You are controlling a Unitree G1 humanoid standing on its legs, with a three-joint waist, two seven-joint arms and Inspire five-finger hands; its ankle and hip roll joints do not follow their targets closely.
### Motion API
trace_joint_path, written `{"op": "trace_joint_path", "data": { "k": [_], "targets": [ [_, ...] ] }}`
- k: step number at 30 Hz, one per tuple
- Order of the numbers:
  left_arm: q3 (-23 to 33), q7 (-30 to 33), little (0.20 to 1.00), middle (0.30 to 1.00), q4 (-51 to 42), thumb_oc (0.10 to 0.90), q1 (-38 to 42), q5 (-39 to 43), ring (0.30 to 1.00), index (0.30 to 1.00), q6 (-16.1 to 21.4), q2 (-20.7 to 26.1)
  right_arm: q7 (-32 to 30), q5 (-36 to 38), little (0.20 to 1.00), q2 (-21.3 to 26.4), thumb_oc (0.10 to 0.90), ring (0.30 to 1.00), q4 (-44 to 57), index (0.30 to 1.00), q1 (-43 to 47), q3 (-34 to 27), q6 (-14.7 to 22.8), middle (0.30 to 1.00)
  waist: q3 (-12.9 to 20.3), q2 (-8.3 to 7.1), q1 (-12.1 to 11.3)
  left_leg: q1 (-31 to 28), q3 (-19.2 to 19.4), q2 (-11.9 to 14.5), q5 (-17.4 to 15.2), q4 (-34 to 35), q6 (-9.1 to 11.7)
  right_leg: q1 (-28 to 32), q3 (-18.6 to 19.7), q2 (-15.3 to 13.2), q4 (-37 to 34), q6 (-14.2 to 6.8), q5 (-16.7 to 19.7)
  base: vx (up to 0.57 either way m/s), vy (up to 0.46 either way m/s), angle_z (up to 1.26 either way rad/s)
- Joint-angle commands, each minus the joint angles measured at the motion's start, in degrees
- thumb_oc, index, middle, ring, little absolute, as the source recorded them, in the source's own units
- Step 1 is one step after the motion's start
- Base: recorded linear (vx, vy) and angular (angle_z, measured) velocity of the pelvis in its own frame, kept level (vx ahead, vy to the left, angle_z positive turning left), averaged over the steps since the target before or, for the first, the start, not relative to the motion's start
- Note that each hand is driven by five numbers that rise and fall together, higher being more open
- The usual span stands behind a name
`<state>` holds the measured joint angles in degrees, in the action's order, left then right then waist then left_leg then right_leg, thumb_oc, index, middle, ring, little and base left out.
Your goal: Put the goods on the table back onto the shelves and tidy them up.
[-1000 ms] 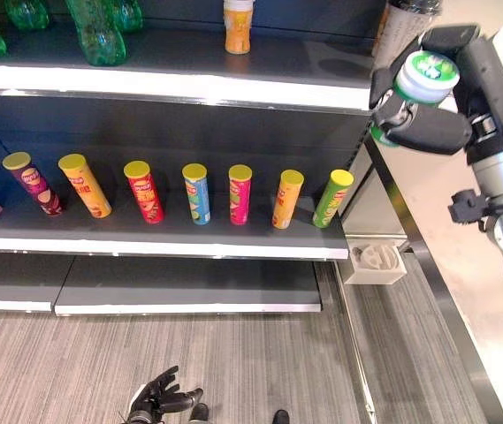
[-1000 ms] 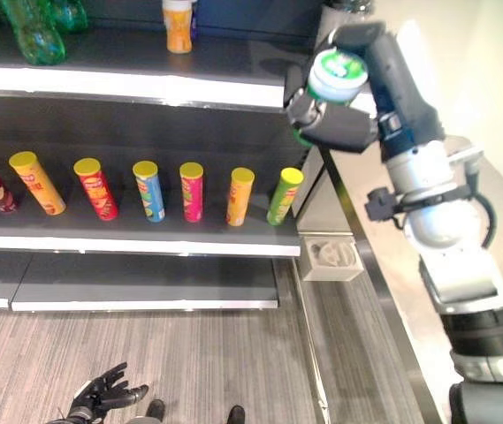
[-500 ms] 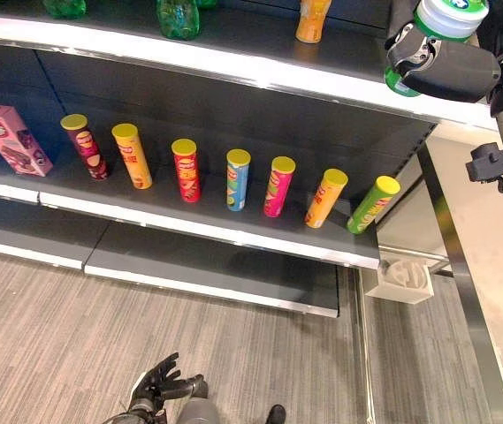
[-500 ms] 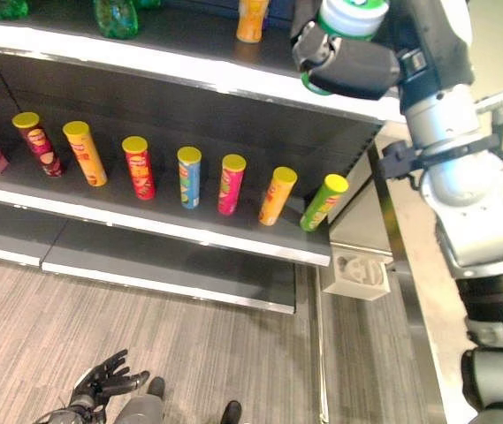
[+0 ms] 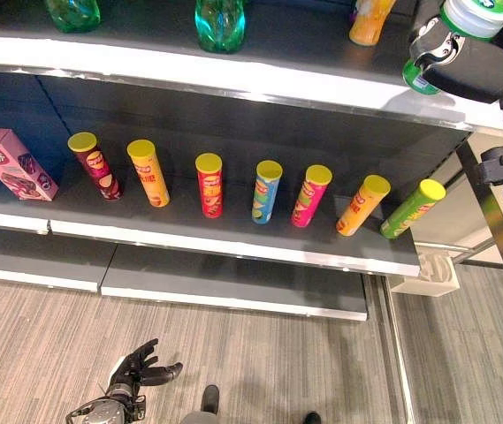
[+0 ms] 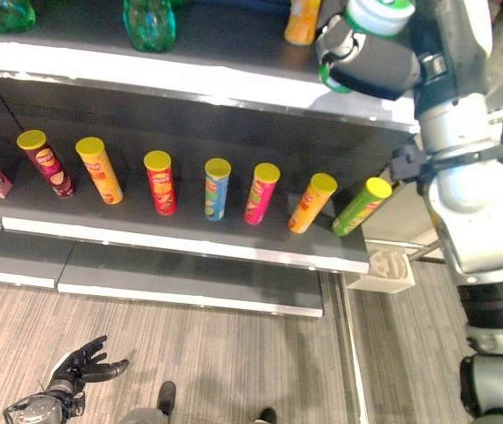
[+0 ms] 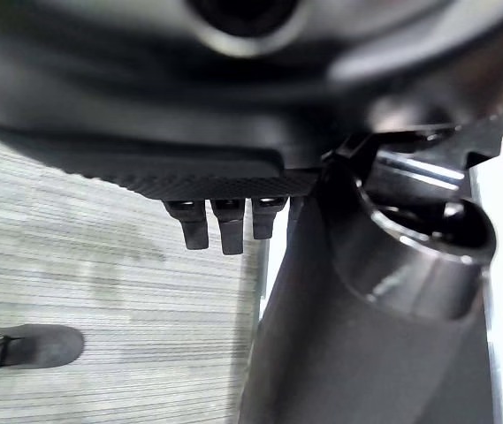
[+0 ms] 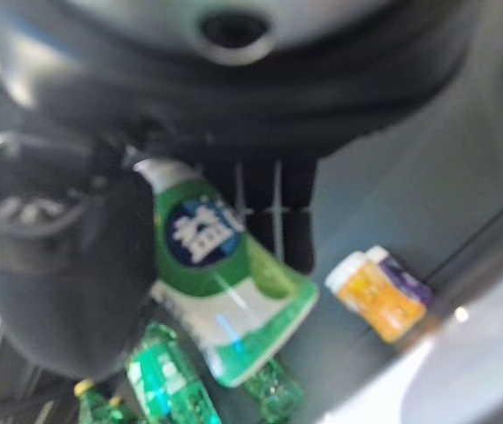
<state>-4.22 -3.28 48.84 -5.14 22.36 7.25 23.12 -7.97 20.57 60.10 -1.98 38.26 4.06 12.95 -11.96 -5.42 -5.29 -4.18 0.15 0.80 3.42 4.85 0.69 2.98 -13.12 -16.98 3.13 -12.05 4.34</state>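
— Since the earlier frames, what has changed?

— Mostly the camera: the whole shelf scene has slid, so the row of tubes now sits further right. The right robot hand (image 5: pixel 468 66) stays in the upper right of the frame, its fingers curled round the green-and-white container (image 5: pixel 475 15), as before.

— Where is that container now?

— Held above the right end of the top shelf (image 5: pixel 233 75), its white lid up near the frame's top edge. The right wrist view shows it clasped between thumb and fingers, with green bottles (image 8: pixel 170 389) and an orange bottle (image 8: pixel 377 296) on the shelf beyond.

— And the left robot hand (image 5: pixel 136 373)?

— Low at the bottom left of the frame, over the grey floor (image 5: pixel 260 353), fingers spread and holding nothing.

— What's on the middle shelf (image 5: pixel 233 250)?

— Seven yellow-lidded tubes (image 5: pixel 263 190) standing in a row, and a pink box (image 5: pixel 8 163) at the left edge.
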Motion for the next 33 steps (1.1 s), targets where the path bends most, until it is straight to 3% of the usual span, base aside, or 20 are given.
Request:
{"op": "trace_joint_path", "data": {
  "k": [1, 5, 20, 25, 33],
  "targets": [
    [-1.2, -0.83, 0.9, 0.9, -2.08, 0.8, -1.35, 0.62, 0.9, 0.9, 3.44, 0.19, -4.61, 1.42, 0.3, 3.11, 0.4, 0.3, -2.62, 0.3, 8.76, -1.74, 3.31, 0.3, 5.07, -0.31, -0.18, 0.35, 1.36, 0.21, -6.33, -0.37, 1.8, -1.09, 0.13, 3.32, -1.66, 0.7, -3.24, 0.03, -0.027, 0.03],
    [-0.75, -0.87, 0.9, 0.9, -2.03, 0.8, -2.14, 0.74, 0.9, 0.9, 3.14, -0.75, -4.44, 0.79, 0.3, 3.18, 0.4, 0.3, -2.81, 0.3, 10.16, 0.11, 3.0, 0.3, 5.64, -0.92, -0.38, -0.4, 2.06, 0.68, -6.51, -0.37, 2.02, 0.46, 2.06, 4.74, -5.3, 0.6, -1.99, 0.04, -0.061, -0.03],
    [-0.18, 0.39, 0.9, 0.9, 1.5, 0.8, -2.65, 1.37, 0.9, 0.9, 2.3, -3.61, -2.52, -0.23, 0.3, 0.99, 0.4, 0.3, -4.89, 0.3, 12.46, 6.39, 0.92, 0.3, 6.91, -2.41, -1.57, -1.17, 1.0, 2.99, -6.18, 0.03, 3.43, 3.67, -0.32, 6.56, -8.13, 1.58, -3.05, 0.03, -0.062, 0.0],
    [0.12, 0.98, 0.9, 0.9, 1.74, 0.8, -2.49, 1.67, 0.9, 0.9, 2.43, -3.37, -3.32, -5.8, 0.3, 1.1, 0.4, 0.3, -9.6, 0.3, 17.18, 11.45, -0.9, 0.3, 6.96, -2.25, -2.24, -0.86, 0.83, 3.1, -6.03, -0.04, 3.58, 3.63, -0.85, 6.36, -8.1, 1.53, -2.87, 0.0, -0.03, 0.05],
    [-0.55, 1.12, 0.9, 0.9, 0.5, 0.8, -2.71, 3.89, 0.9, 0.9, 2.26, -3.45, -5.23, -14.29, 0.3, -2.75, 0.4, 0.3, -18.34, 0.3, 24.12, 17.61, -3.61, 0.3, 7.33, -0.93, -3.47, -0.66, 0.07, 3.07, -5.69, 0.15, 3.56, 4.29, -1.89, 6.23, -8.13, 1.61, -3.11, 0.0, -0.031, 0.06]
  ]
}}
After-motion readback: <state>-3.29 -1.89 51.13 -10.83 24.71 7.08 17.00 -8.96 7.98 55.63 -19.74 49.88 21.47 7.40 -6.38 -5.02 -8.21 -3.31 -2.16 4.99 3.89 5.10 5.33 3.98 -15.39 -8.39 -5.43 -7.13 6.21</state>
